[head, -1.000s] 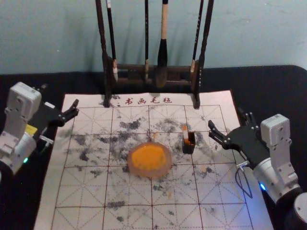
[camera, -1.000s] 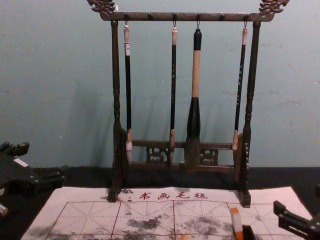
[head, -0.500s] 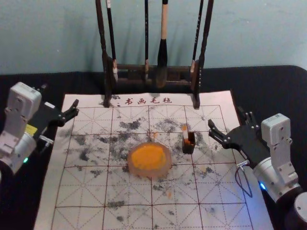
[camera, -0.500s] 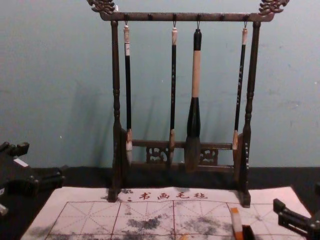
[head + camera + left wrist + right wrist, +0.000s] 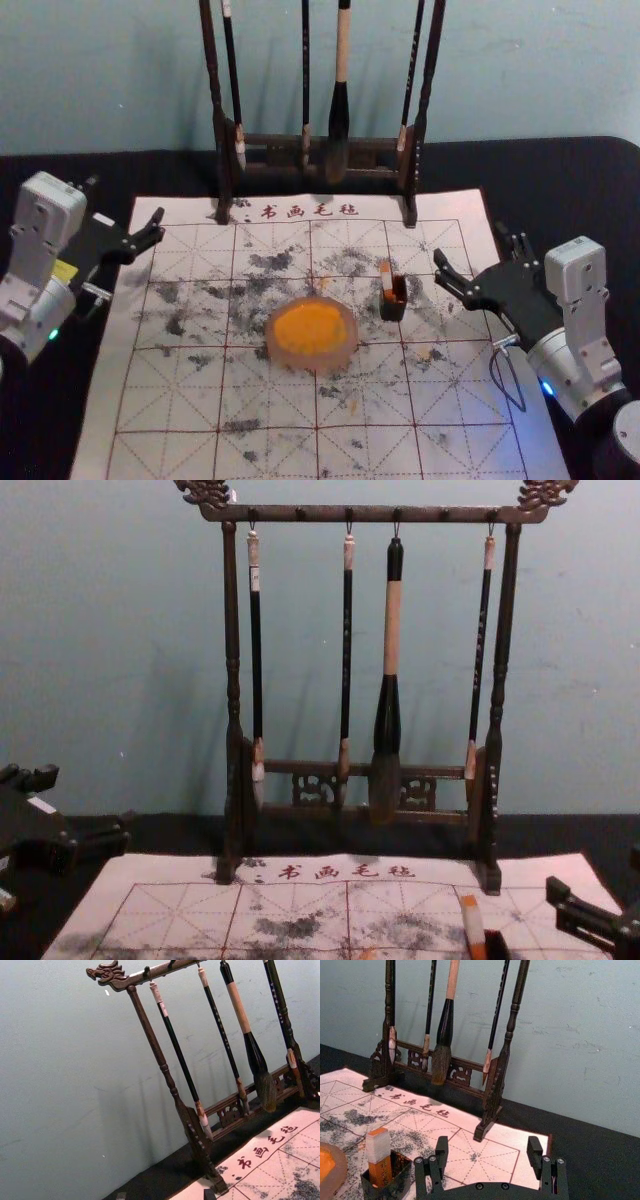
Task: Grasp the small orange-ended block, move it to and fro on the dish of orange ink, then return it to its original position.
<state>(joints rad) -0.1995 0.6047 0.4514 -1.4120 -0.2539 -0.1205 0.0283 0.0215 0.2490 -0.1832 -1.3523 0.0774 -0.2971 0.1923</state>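
Note:
The left gripper (image 5: 124, 207) is parked at the left of the felt mat, and in the left wrist view the left gripper (image 5: 165, 1195) stands open. At the mat's right edge is the right gripper (image 5: 477, 250), to the right of the block; in the right wrist view the right gripper (image 5: 488, 1152) is open and empty. The small block (image 5: 386, 275), whitish with orange ends, stands upright in a small dark box (image 5: 394, 308). In the right wrist view the block (image 5: 379, 1152) leans slightly. Left of the box lies the round dish (image 5: 347, 352) of orange ink (image 5: 308, 327).
A dark wooden rack (image 5: 280, 142) with several hanging brushes (image 5: 391, 630) stands at the mat's far edge. The gridded mat (image 5: 270, 405) bears black smudges and a few orange marks. Dark cloth (image 5: 560, 190) surrounds the mat, and a wall rises behind the rack.

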